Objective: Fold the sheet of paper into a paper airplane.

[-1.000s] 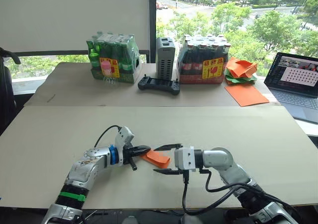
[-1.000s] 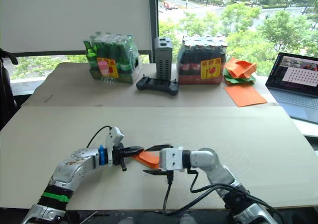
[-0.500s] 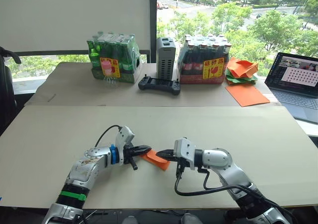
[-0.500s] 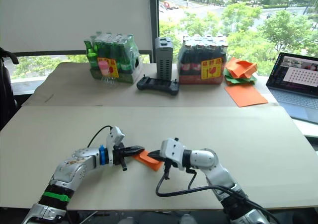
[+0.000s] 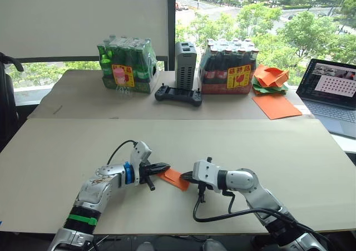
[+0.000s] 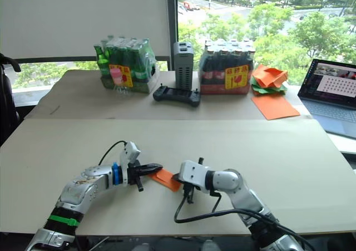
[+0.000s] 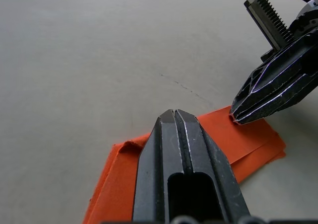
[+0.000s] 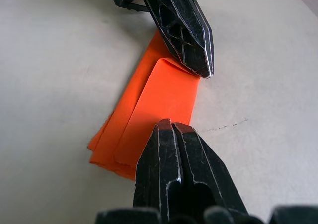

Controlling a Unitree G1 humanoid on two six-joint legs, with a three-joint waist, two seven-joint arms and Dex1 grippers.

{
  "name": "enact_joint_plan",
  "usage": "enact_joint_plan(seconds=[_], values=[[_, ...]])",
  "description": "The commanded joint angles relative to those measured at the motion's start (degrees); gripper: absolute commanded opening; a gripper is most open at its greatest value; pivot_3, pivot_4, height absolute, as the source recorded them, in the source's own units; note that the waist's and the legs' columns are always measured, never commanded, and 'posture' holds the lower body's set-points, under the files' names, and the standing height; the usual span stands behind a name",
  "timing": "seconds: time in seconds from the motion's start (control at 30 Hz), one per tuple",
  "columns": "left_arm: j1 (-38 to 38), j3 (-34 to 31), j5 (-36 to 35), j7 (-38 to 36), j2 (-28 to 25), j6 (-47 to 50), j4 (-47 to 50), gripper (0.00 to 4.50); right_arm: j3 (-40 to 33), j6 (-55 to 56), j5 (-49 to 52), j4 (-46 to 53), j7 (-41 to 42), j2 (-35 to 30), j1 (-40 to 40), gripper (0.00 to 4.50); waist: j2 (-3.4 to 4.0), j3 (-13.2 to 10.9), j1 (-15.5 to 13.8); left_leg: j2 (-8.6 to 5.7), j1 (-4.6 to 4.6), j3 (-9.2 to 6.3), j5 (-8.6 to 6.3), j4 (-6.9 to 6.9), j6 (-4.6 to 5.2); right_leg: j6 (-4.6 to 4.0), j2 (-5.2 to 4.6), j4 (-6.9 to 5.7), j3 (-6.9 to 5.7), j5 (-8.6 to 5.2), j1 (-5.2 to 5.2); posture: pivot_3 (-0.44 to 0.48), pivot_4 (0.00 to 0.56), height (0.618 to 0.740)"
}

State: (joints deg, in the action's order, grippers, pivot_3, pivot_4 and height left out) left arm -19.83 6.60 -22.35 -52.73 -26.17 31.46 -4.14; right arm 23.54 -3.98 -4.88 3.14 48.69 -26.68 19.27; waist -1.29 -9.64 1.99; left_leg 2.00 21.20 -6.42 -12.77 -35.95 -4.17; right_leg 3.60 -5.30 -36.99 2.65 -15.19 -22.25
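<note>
**Orange paper, folded narrow, being pressed flat from both ends**

Orange and already doubled over on itself, the sheet of paper (image 5: 173, 178) is lying on the near table (image 5: 233, 145), between our two arms. We are bearing on it from either end: the left gripper (image 5: 163, 167) is resting its closed tips on one end, and the right gripper (image 5: 185, 178) is pressing its closed tips on the other. Neither is pinching the paper; both pairs of fingers are shut together and are acting as blunt pressers on top of it. In the right wrist view a rounded flap is lying over the lower layers, not yet sharp along its fold.

We are judging this to be a creasing step midway through the folding, since no nose or wings are showing yet. Next we are expecting to run one tip along the fold to set it while the other is pinning the sheet, then lifting an edge for another fold. The thin layers are likely to slide or spring open if the pinning pressure eases.
</note>
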Motion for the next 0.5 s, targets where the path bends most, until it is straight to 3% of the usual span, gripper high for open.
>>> enact_joint_plan(seconds=[0.03, 0.5], values=[[0.64, 1.74, -0.04, -0.56, 0.55, 1.42, 1.84, 0.00, 1.79, 0.45, -3.66, -0.23, 0.66, -2.09, -0.57, 0.03, 0.00, 0.00, -0.02, 0.00, 0.00, 0.00, 0.00, 0.00, 0.00, 0.00, 0.00, 0.00, 0.00, 0.00, 0.00, 0.000, 0.150, 0.740], [0.03, 3.35, 2.81, -0.34, 0.72, -0.95, -1.85, 0.00, 2.14, -1.31, -4.33, 0.26, 0.56, -1.19, 0.05, 0.03, -0.01, 0.01, 0.02, 0.00, -0.01, 0.00, 0.00, 0.00, 0.00, 0.05, 0.00, 0.02, 0.00, -0.03, 0.01, 0.000, 0.150, 0.740]])
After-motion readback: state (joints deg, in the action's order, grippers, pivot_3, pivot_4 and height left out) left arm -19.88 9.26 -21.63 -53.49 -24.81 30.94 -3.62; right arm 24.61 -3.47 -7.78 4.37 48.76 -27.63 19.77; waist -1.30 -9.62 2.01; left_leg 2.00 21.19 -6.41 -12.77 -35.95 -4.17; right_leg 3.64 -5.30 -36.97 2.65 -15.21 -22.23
